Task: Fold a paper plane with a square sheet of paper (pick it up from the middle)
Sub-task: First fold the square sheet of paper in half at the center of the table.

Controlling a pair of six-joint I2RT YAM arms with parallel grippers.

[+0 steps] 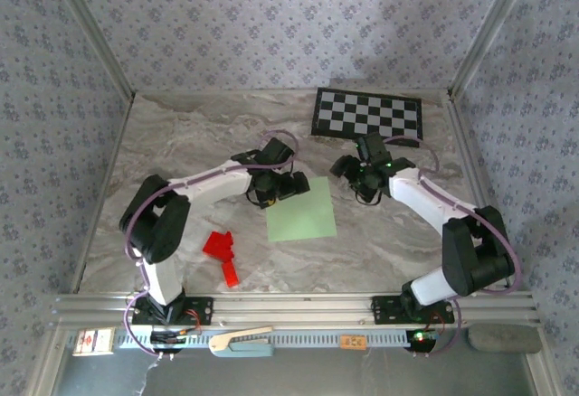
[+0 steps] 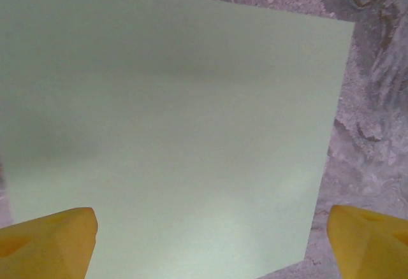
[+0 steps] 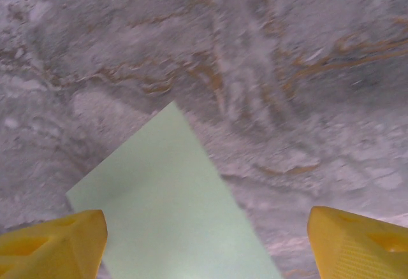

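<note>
So my left gripper (image 2: 210, 237) and right gripper (image 3: 207, 241) hover spread, empty, at the unfolded square sheet of paper (image 1: 301, 209); next I pinch its middle

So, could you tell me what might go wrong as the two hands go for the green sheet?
The square sheet of paper lies flat on the table, so the open left hand may skid over it or crumple it rather than pinch it. Both it and the open right hand sit near the far corners, not the middle, so a grasp here could lift the sheet lopsided.
</note>
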